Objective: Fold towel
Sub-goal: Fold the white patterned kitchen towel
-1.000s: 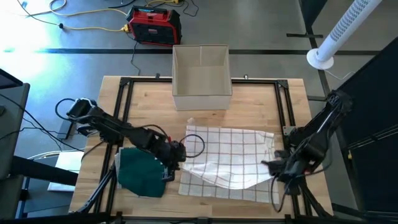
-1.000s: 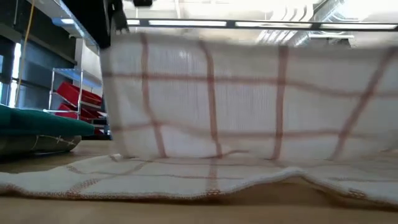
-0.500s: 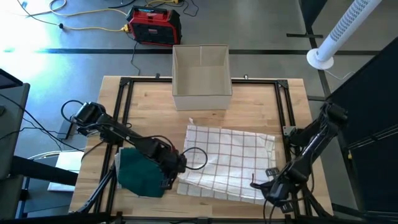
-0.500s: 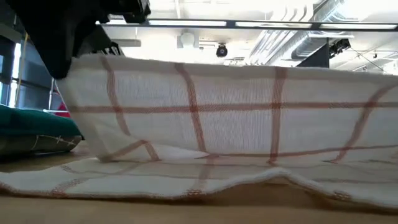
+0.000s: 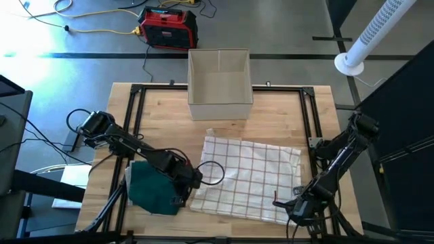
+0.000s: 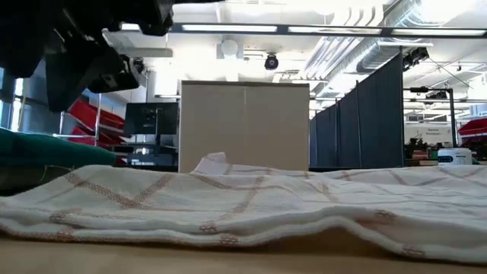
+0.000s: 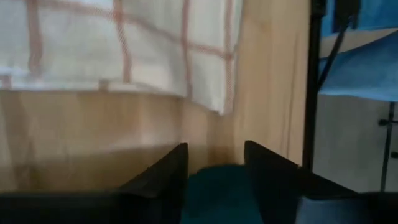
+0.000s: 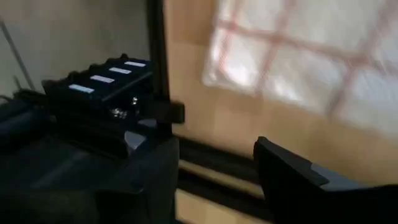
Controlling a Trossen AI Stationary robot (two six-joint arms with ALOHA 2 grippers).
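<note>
- White cloth towel with a red grid pattern (image 5: 245,177) lies spread flat on the light wooden bench (image 5: 163,122), middle-right, near half; its surface is slightly rumpled in the low view (image 6: 251,205).
- Left pincer (image 5: 182,196) sits low at the towel's near-left corner, over the edge of a dark green bundled cloth (image 5: 152,188); fingers apart, nothing between them, as the left wrist view (image 7: 214,171) shows.
- Right pincer (image 5: 288,201) is at the towel's near-right corner, by the black metal frame rail (image 5: 315,129); fingers spread, empty (image 8: 214,168).
- Plain cardboard-coloured open box (image 5: 219,83) stands at the far edge of the bench, well apart from the towel.
- Red and black case (image 5: 167,27) lies on the floor beyond the bench.
</note>
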